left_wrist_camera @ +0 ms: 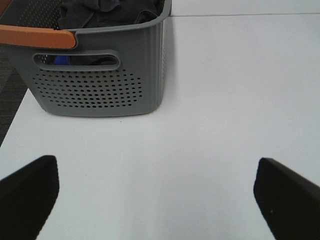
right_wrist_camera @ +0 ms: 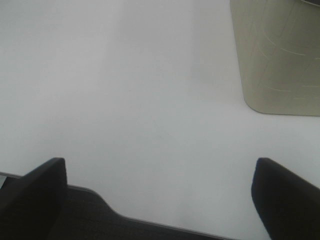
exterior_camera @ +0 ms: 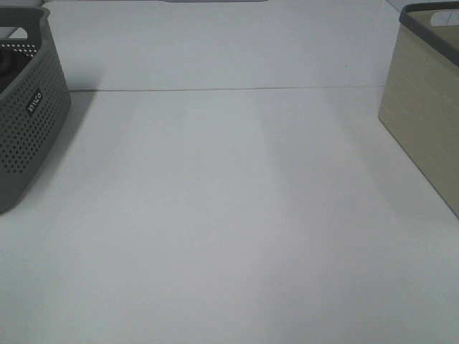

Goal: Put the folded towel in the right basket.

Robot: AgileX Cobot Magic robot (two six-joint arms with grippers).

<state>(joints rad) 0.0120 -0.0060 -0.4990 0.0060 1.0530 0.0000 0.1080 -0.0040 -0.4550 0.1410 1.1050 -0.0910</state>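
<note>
No folded towel shows on the table. The right basket (exterior_camera: 427,100) is beige with a grey rim and stands at the table's right edge; it also shows in the right wrist view (right_wrist_camera: 280,55). The left basket (exterior_camera: 25,107) is grey and perforated, at the left edge; the left wrist view shows it (left_wrist_camera: 100,80) holding dark crumpled cloth (left_wrist_camera: 107,12). My left gripper (left_wrist_camera: 155,200) is open and empty over bare table in front of the grey basket. My right gripper (right_wrist_camera: 160,195) is open and empty near the table's front edge. Neither gripper shows in the exterior high view.
The white table (exterior_camera: 229,215) spans the view, with a thin seam line (exterior_camera: 229,89) across the back. An orange handle (left_wrist_camera: 37,36) lies across the grey basket's rim. Dark floor (right_wrist_camera: 75,215) shows beyond the table's front edge.
</note>
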